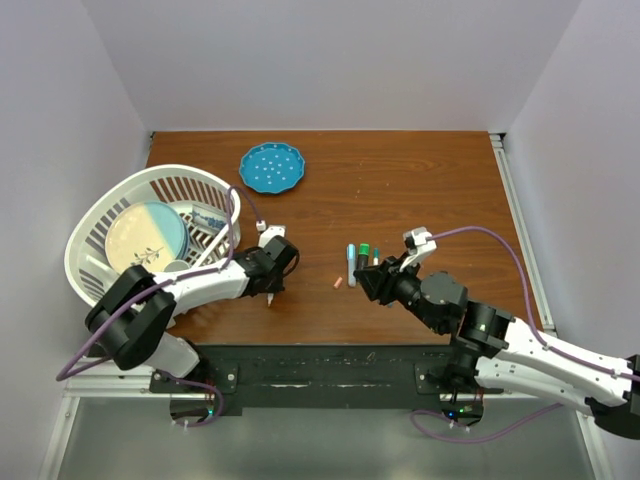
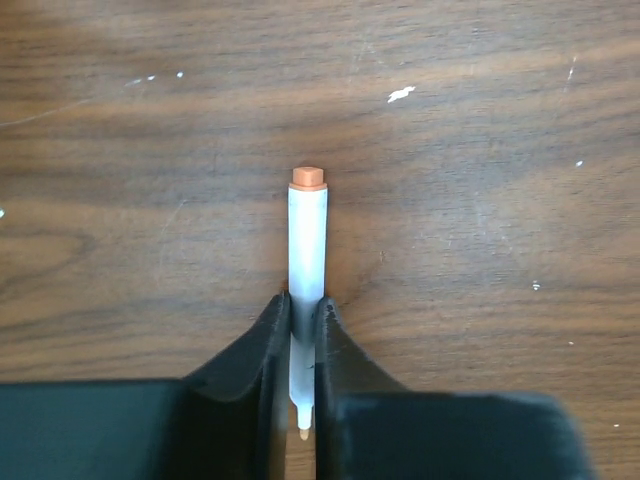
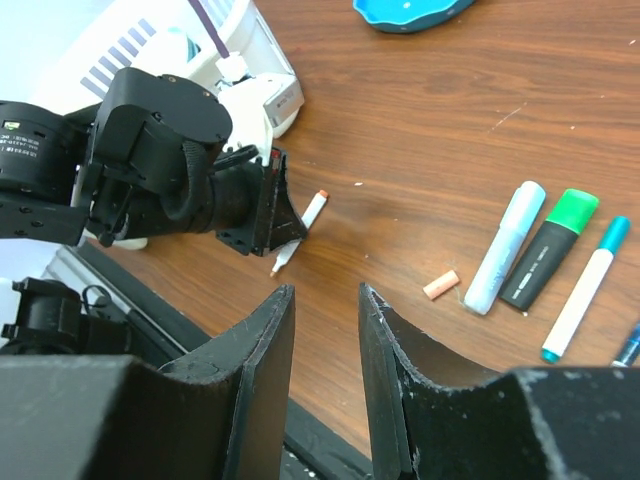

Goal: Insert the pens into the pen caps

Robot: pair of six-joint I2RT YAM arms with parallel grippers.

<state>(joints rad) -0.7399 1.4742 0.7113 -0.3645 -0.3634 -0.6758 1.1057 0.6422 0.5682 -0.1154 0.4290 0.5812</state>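
Jaws of the left gripper (image 2: 303, 312) are clamped on a white pen (image 2: 307, 235) with an orange end, by the near edge of the wooden table (image 1: 420, 190); right gripper (image 3: 325, 300) has its jaws apart, empty, near the orange cap (image 3: 440, 285)

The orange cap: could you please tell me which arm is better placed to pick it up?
Right, probably: the right gripper is open, empty and nearer the cap; the left gripper is shut on the pen.
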